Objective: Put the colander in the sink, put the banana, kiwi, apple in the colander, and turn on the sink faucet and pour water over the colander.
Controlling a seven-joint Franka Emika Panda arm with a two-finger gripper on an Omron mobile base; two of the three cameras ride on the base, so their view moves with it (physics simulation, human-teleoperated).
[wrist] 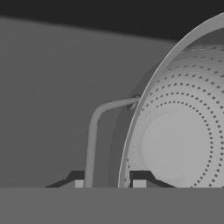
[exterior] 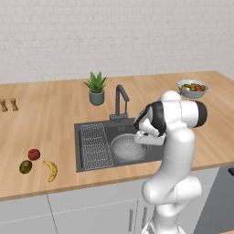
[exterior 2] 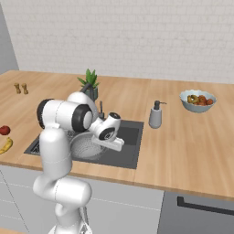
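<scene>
Hand view: jaws clamped on the thin bent-wire handle of the round, perforated metal colander (wrist: 183, 131) in the dark sink (wrist: 48, 87).

Both base views are evenly and brightly lit with soft, flat rendered light and no glare on the wooden worktop (exterior: 55, 119). Shadows are faint: small soft patches sit beside the potted plant (exterior: 96, 89) and the fruit bowl (exterior 2: 197, 100). Edges look slightly soft and low in resolution, without lens distortion. The hand view is dim and nearly monochrome inside the sink (wrist: 52, 87), where the colander (wrist: 183, 131) catches a gentle highlight, its perforations crisp.
</scene>
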